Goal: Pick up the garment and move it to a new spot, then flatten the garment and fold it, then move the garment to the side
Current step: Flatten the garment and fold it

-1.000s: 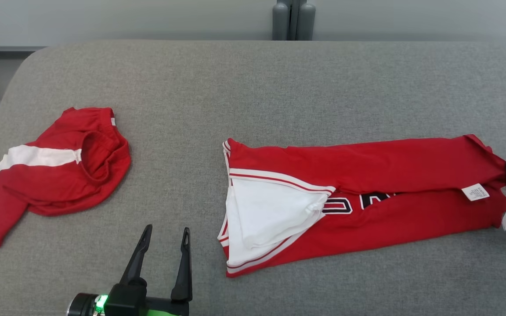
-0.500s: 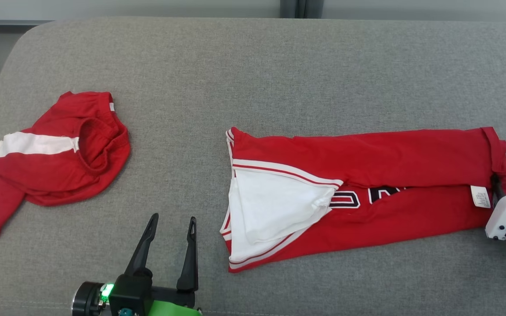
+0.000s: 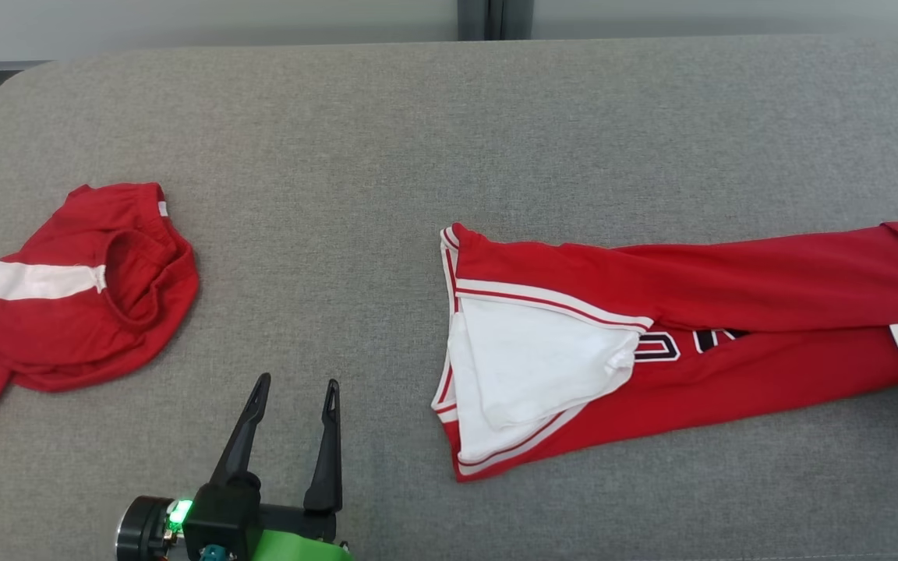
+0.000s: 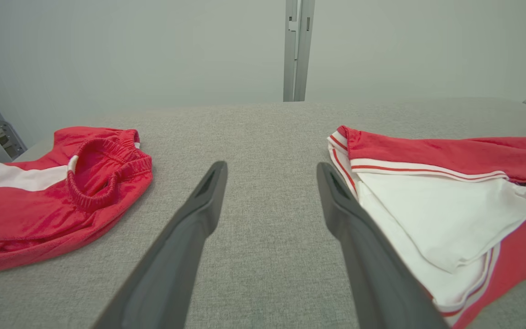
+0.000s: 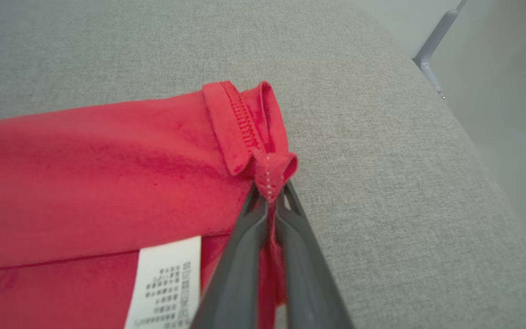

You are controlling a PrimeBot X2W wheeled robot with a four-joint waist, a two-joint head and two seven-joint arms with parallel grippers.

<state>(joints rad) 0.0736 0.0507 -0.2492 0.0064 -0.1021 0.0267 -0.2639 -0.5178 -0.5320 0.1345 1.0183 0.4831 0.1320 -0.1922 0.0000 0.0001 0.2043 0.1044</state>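
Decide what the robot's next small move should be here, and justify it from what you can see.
Probably raise the right gripper slightly and begin carrying the hem leftward over the jersey. Its jaws are shut on that hem, the jersey lies as a long strip on the grey surface, and the left gripper hangs open, apart from the cloth.

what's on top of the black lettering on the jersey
On the jersey, a white flap covers the lettering's left end and a red fold overlaps its top. Only bits of two letters show; the rest is covered.
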